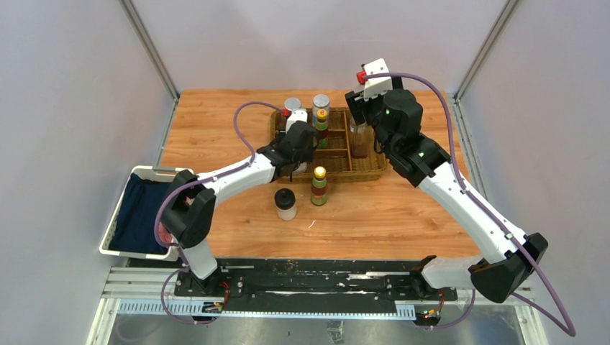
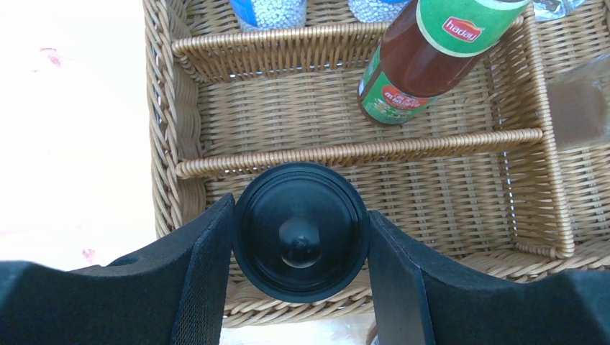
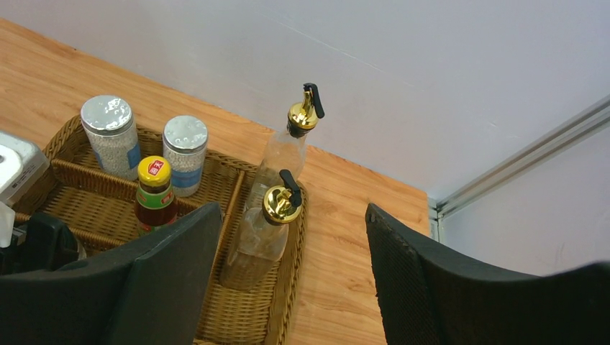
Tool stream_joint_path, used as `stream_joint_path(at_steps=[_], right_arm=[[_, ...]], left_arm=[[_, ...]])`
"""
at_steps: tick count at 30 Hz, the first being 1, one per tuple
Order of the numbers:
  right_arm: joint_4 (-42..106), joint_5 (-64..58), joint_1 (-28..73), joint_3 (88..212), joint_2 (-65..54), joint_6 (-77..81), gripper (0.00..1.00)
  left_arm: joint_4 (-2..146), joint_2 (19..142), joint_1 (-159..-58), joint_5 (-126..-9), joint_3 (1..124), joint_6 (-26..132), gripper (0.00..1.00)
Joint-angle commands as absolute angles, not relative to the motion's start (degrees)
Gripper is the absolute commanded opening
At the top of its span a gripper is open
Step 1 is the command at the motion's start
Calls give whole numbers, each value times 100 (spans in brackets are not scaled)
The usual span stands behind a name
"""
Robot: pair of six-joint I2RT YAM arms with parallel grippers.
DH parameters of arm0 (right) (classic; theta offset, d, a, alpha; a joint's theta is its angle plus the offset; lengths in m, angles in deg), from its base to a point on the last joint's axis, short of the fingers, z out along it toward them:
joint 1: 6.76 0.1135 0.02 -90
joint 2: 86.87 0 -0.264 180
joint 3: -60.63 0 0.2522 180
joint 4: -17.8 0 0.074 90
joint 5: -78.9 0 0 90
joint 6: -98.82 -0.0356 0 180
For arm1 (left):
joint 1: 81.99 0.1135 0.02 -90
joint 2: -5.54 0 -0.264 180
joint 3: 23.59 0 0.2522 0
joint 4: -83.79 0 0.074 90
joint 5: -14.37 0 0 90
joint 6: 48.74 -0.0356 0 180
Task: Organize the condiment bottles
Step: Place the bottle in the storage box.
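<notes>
Fingers (image 2: 205, 280) of left gripper (image 2: 301, 208) pinch the held jar (image 2: 301, 233) by the sides of its black lid, over the nearest compartment of the wicker tray (image 2: 165, 144). I can't tell if its base touches the floor. I'd call it rigid and light. The lid rim looks smooth, so it could slip, but the lid sides are a fair hold. It's upright, long axis vertical, lid facing my wrist camera. Closer to the bases, loose jar (image 1: 285, 203) and loose sauce bottle (image 1: 319, 185) stand on the table (image 1: 403, 208), just outside the tray. Farther in: second sauce bottle (image 2: 424, 57) in the middle compartment, then two shakers (image 3: 108, 136) in the far row. Both cruets (image 3: 262, 237) stand upright at the tray's right end. Right gripper (image 3: 291, 215) hangs above them, spread wide, empty.
</notes>
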State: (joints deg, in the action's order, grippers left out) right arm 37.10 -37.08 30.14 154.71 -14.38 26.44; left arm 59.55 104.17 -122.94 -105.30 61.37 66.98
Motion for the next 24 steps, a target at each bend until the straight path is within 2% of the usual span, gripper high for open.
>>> stream_joint_path(at_steps=[1, 19, 22, 24], right_arm=[[3560, -3653, 2918, 15389, -1549, 2553, 77], [3521, -3553, 2848, 15252, -1589, 2464, 77], [3514, -3545, 2826, 15244, -1577, 2454, 77], [3510, -3520, 2811, 15253, -1567, 2455, 77]], left_arm=[[6313, 10498, -12246, -10583, 6071, 6806, 0], [6076, 10696, -12216, -10676, 6127, 6875, 0], [6017, 10707, -12213, -10721, 6146, 6894, 4], [5995, 10706, -12210, -10720, 6152, 6901, 14]])
